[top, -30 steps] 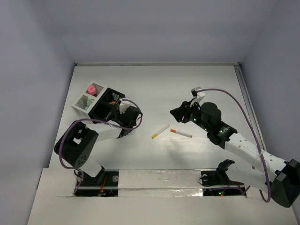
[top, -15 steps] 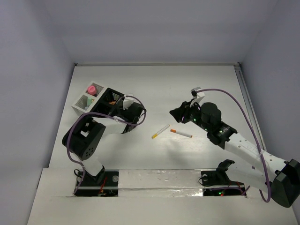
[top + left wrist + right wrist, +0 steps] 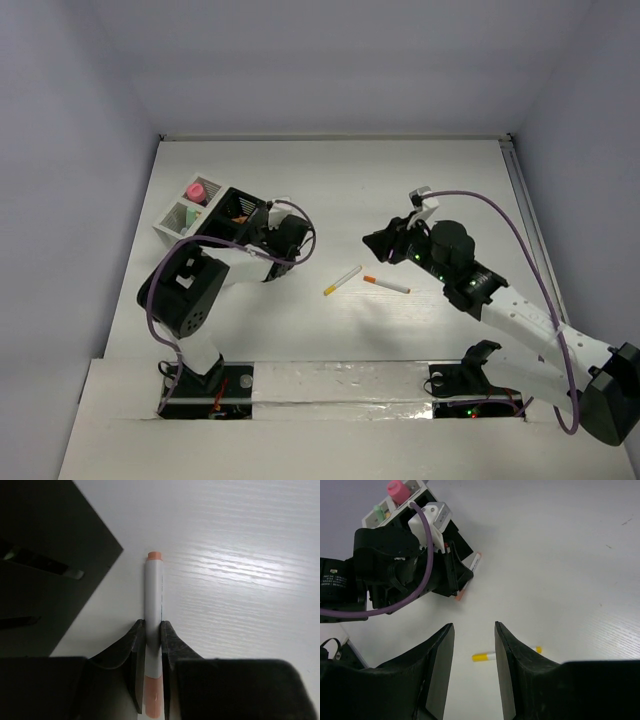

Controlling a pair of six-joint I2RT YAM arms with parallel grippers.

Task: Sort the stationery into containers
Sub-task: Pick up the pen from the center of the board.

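Observation:
My left gripper is shut on a thin white pen with orange ends, held just above the table beside the corner of the black box. In the top view the left gripper sits at the right side of the black box, which adjoins the white box holding a pink marker and a green marker. Two pens lie mid-table: a yellow-ended one and an orange-ended one. My right gripper is open and empty, above the yellow-ended pen.
The right wrist view shows the left gripper with its pen, the white box and the pink marker. White walls bound the table at back and sides. The arm bases stand at the near edge.
My left gripper, with the pen in it, has shifted a little right and farther along the black box's side. The right arm and the two loose pens have not moved.

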